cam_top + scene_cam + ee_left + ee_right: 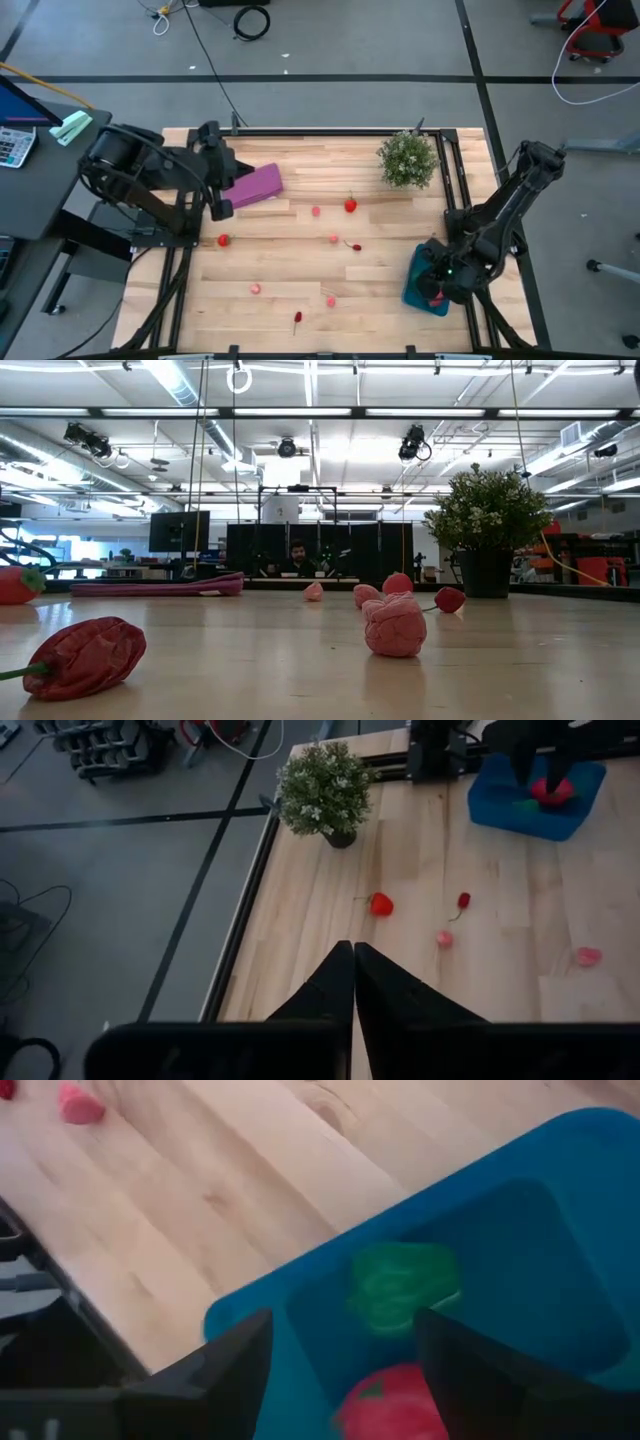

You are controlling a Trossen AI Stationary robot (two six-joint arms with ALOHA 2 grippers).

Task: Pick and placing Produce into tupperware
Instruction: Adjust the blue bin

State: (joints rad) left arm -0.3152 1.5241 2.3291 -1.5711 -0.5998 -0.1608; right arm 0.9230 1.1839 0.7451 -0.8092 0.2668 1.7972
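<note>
The right gripper [345, 1365] has its fingers [225, 1370] spread apart, holding nothing, and hangs directly over the blue container [540, 1230]. Between the fingers, inside the container, lie a green toy vegetable [400, 1285] and a red toy fruit [395, 1405]; neither is touched by the fingers. In the high view the right gripper [443, 280] sits over the container [415, 290], which stands at the table's front right corner, beside the right arm's base.

The left gripper [353, 965] has its fingers [330, 985] pressed together, empty. In the high view the left gripper [222, 208] rests at the rear left of the wooden table [300, 260], just beside the flat purple object [255, 185].

The remaining produce lies scattered on the table, well apart from the container:
- a red strawberry [350, 205] near the middle, rear;
- a pink piece [315, 211] beside it;
- a red piece [222, 240] at the left;
- a pink piece [334, 239] and a dark red piece [357, 246] at the centre;
- a pink piece [256, 289], a pink piece [330, 300] and a dark red piece [297, 318] toward the front.

A potted plant [407, 158] stands upright at the rear right.
</note>
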